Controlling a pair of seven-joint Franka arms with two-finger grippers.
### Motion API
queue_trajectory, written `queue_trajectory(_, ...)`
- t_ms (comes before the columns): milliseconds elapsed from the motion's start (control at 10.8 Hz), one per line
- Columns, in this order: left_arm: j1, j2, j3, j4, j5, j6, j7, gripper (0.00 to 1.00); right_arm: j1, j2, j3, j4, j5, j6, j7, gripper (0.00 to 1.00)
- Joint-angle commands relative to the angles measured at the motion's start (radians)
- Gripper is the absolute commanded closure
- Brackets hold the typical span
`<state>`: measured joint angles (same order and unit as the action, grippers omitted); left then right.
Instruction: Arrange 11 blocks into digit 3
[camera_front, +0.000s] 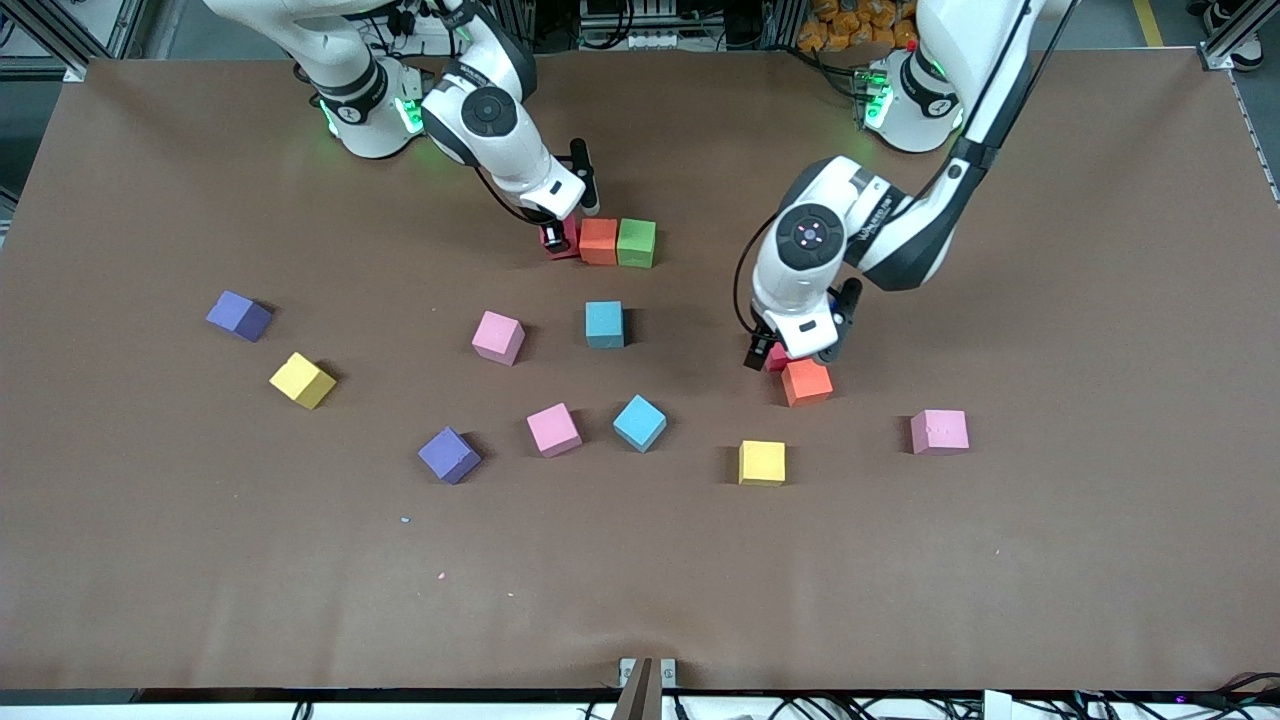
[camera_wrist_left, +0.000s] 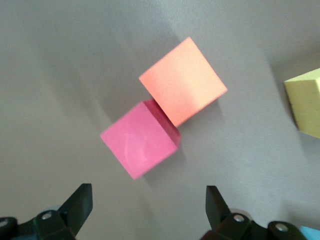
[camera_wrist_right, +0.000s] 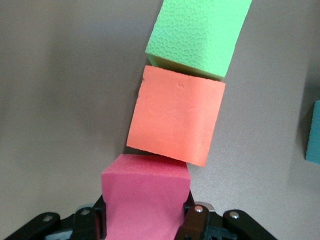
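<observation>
Right pincer (camera_front: 556, 238) is sitting low on the counter (camera_front: 150, 560), clenching a red block (camera_wrist_right: 145, 200) whose edge is touching an orange block (camera_front: 598, 241); a green block (camera_front: 636, 243) is touching that orange block toward the left arm's end, so the three are forming a short row. Left pincer (camera_front: 790, 352) is hanging released, fingers spread wide, over a second red block (camera_wrist_left: 140, 145) that is touching side to side with a second orange block (camera_front: 806, 382), nearer the front camera than the row. Everything else is lying loose, nearer the front camera than the row: two blue blocks (camera_front: 604, 324), three pink blocks (camera_front: 498, 337), two purple blocks (camera_front: 239, 316), two yellow blocks (camera_front: 762, 463), all well apart from the row.
</observation>
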<state>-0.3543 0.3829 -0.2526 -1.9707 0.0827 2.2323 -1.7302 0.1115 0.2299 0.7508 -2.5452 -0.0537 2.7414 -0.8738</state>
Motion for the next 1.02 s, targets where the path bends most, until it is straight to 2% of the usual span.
queue_trajectory(0,0.038,-0.045,-0.013,-0.066,0.019,0.023,0.165,0.00,0.008,0.008,0.001,-0.009,-0.009,0.024,0.024,0.54)
queue_trajectory(371,0.046,-0.010,-0.005,-0.097,0.026,0.159,0.433,0.00,0.011,0.026,-0.001,-0.006,-0.012,0.041,0.036,0.53)
queue_trajectory(556,0.071,-0.001,-0.007,-0.100,0.034,0.170,0.530,0.00,0.010,0.028,-0.001,-0.006,-0.012,0.041,0.036,0.52)
queue_trajectory(927,0.071,0.017,-0.007,-0.111,0.042,0.184,0.558,0.00,0.010,0.042,-0.004,-0.004,-0.014,0.041,0.036,0.52)
